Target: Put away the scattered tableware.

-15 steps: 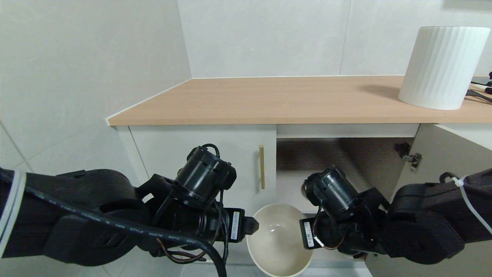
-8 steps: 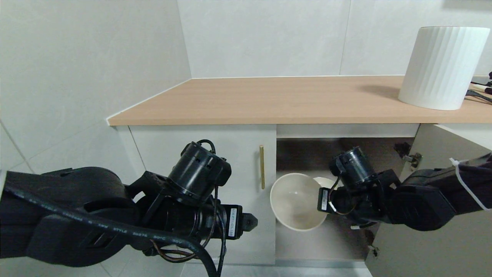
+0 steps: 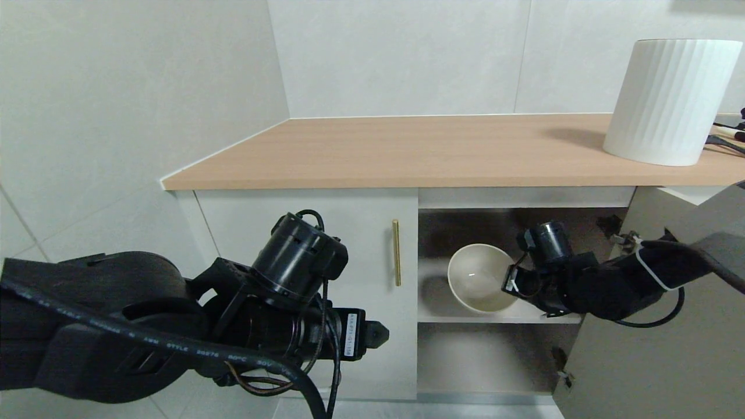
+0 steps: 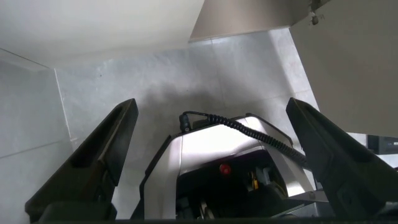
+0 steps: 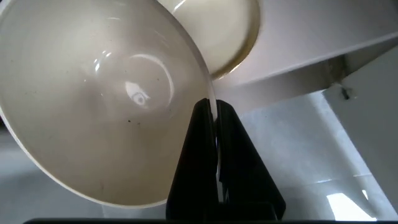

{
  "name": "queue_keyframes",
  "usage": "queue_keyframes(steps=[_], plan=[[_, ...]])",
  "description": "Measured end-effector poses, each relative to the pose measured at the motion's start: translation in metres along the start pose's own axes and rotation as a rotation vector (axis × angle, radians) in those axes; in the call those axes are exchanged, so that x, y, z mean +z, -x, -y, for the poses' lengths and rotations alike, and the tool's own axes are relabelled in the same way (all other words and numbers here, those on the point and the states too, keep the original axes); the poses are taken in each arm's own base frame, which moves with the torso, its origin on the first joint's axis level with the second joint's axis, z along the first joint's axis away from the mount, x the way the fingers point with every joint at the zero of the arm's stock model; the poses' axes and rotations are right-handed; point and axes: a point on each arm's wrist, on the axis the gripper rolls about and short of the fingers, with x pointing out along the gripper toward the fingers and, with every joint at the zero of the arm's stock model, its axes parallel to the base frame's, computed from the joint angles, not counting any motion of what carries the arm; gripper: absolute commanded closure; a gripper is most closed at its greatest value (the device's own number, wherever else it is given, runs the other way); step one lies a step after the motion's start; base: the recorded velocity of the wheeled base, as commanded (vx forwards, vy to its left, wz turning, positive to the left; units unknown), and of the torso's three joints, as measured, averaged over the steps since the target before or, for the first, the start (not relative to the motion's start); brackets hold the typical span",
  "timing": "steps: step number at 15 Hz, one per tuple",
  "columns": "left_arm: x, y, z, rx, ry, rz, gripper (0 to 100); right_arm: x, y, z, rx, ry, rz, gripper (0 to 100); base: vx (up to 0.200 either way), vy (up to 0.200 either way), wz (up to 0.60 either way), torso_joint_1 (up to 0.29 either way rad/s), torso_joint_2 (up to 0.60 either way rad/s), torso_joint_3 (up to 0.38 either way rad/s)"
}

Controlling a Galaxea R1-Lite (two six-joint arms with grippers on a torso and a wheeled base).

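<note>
A cream bowl sits tilted inside the open cabinet, just over the upper shelf, its opening turned toward me. My right gripper is shut on the bowl's rim at its right side. In the right wrist view the fingers pinch the rim of the bowl, and a second pale dish lies on the shelf behind it. Whether the bowl touches the shelf I cannot tell. My left gripper hangs low before the closed left door, open and holding nothing.
The right cabinet door stands swung open at the right. A brass handle marks the closed left door. On the wooden countertop a white ribbed container stands far right, with dark utensils beside it. A lower shelf space lies below.
My right gripper carried the bowl from in front of the cabinet forward into it, over the upper shelf. The left arm barely moved.
</note>
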Motion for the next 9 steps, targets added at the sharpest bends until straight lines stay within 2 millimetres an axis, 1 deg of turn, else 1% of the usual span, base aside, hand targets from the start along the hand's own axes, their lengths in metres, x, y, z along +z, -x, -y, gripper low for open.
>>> queue_keyframes(steps=[4, 9], plan=[[0.0, 0.0, 0.0, 0.001, 0.0, 0.0, 0, 0.01, -0.024, 0.009, -0.037, -0.014, 0.009, 100, 0.0, 0.0, 0.0, 0.0, 0.0, 0.0], [0.0, 0.0, 0.0, 0.001, 0.0, 0.0, 0, 0.018, -0.048, 0.018, -0.072, -0.04, 0.019, 100, 0.0, 0.0, 0.0, 0.0, 0.0, 0.0]])
